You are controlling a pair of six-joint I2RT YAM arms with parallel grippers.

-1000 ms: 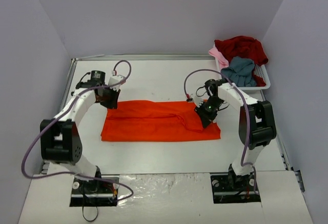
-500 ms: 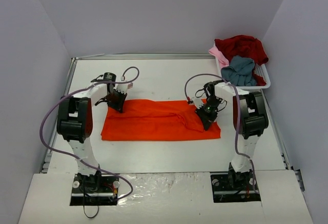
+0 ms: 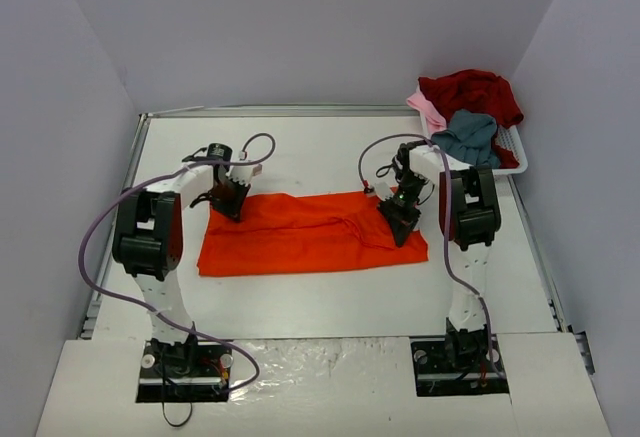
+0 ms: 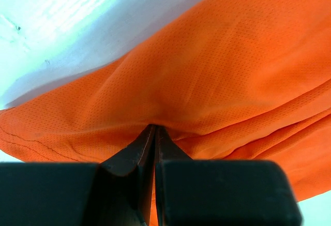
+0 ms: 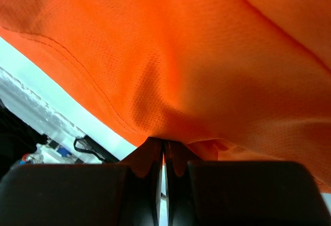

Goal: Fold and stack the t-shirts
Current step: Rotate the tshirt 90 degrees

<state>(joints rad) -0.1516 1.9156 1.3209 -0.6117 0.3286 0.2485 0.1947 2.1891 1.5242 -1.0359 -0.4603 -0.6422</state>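
The bright orange-red t-shirt (image 3: pixel 300 237) lies as a long folded band across the middle of the table. My left gripper (image 3: pixel 228 201) is shut on its far left corner; the left wrist view shows the cloth (image 4: pixel 207 71) pinched at the fingertips (image 4: pixel 147 138). My right gripper (image 3: pixel 399 219) is shut on the shirt's far right edge; the right wrist view shows the cloth (image 5: pixel 207 55) pinched between the fingertips (image 5: pixel 173 148). The dark red (image 3: pixel 475 92), grey-blue (image 3: pixel 468 137) and pale pink (image 3: pixel 428 109) t-shirts lie heaped in the basket.
A white slatted basket (image 3: pixel 512 147) stands at the far right corner of the table (image 3: pixel 300 157). Purple walls close in the left, back and right. Both arm bases sit at the near edge.
Both arms have swung down and inward over the second. The right gripper drew the shirt's right end slightly toward the back.
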